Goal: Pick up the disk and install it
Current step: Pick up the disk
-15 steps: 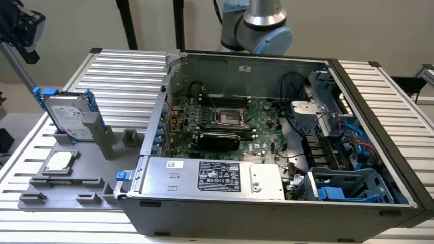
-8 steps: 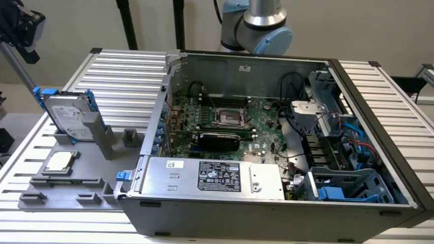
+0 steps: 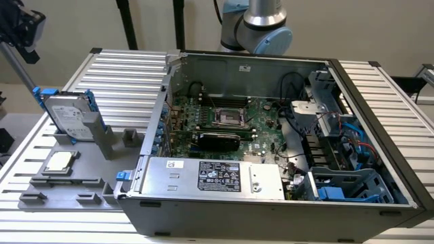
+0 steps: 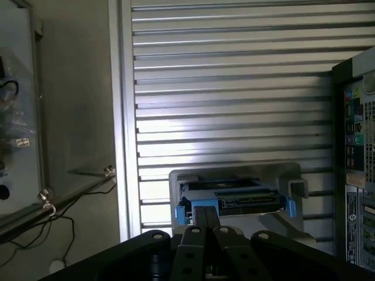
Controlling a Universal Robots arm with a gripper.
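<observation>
Exterior view: disk (image 3: pixel 68 114) propped on edge, tilted, in grey stand (image 3: pixel 103 138) beside opened computer case (image 3: pixel 271 216); upper edge likely left exposed for grasping.
Wrist view: gripper (image 4: pixel 205 218) seen clenched, nothing held, poised above disk (image 4: pixel 234 198), apart from it; disk seated in stand (image 4: pixel 293 175).

The exterior view looks steeply down from mid distance on an open grey metal computer case (image 3: pixel 271 221) on a ribbed aluminium desk (image 3: pixel 129 71). The wrist view faces that desk (image 4: pixel 234 88) closely, past the black tool (image 4: pixel 205 211); both share the silver-grey, blue-railed disk (image 3: pixel 68 114) (image 4: pixel 234 198).
</observation>
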